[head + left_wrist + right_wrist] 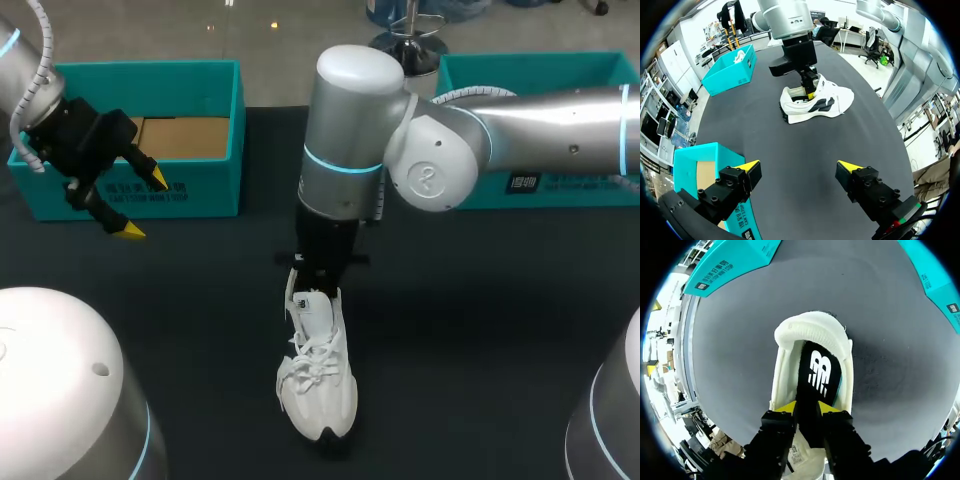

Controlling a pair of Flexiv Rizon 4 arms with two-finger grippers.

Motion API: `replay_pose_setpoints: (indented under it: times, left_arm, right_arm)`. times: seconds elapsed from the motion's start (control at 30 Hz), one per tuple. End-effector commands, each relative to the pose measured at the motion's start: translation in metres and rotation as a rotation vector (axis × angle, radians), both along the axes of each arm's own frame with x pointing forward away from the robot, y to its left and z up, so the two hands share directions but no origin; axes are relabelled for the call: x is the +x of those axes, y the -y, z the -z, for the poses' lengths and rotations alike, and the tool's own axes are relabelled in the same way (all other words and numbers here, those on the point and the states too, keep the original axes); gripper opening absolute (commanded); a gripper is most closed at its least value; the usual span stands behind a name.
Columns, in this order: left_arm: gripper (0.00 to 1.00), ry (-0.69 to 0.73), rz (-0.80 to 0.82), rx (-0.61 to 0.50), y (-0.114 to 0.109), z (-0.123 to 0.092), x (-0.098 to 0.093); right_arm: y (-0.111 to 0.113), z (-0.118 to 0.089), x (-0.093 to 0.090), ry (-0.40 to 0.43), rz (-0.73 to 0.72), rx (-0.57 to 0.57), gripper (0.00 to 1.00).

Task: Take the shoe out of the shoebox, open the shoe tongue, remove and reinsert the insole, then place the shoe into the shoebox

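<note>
A white sneaker [320, 385] lies on the black table, toe toward the near edge. My right arm reaches past the middle, and my right gripper [318, 285] points down into the shoe's opening. In the right wrist view the black insole [819, 372] lies flat inside the white heel collar [810, 327]. The yellow fingertips [785, 408] of my right gripper [808, 407] stand a little apart over the insole's front part. The left wrist view shows the shoe [827, 102] with that gripper [810, 90] in its mouth. My left gripper [145, 205] hangs open and empty at the far left, in front of the teal shoebox [200, 190].
The left shoebox has a brown cardboard floor [185, 137]. A second teal box [540, 75] stands at the back right, behind my right arm. Bare black table [480, 330] lies around the shoe. In the left wrist view my open left gripper [800, 167] is beside the shoebox [690, 155].
</note>
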State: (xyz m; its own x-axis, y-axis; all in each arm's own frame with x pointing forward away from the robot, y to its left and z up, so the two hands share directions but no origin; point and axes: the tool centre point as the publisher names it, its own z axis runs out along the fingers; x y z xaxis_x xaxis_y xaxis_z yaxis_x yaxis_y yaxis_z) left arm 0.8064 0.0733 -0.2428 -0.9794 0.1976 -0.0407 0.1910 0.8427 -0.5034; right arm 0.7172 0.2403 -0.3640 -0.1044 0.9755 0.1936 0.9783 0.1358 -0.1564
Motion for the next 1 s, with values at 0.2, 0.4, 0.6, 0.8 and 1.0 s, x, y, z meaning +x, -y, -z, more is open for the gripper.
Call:
replay_pose_setpoints:
  times: [0.2,0.4,0.6,0.8,1.0]
  left_arm:
    - [1.00,-0.001,0.000,0.004,0.000,0.000,0.000]
    - [1.00,-0.001,0.000,0.004,0.000,0.000,0.000]
    - [1.00,-0.001,0.000,0.004,0.000,0.000,0.000]
    - [1.00,-0.001,0.000,0.004,0.000,0.000,0.000]
    - [1.00,-0.001,0.000,0.004,0.000,0.000,0.000]
  right_arm:
    - [-0.006,0.008,0.003,-0.011,-0.005,0.010,0.54]
    - [-0.007,0.008,0.004,-0.006,-0.010,0.016,0.74]
    - [-0.007,0.002,0.008,0.021,-0.007,0.011,0.92]
    - [-0.008,-0.001,0.014,0.048,-0.018,0.005,0.99]
    - [-0.012,-0.001,0.014,0.053,-0.027,0.010,0.86]
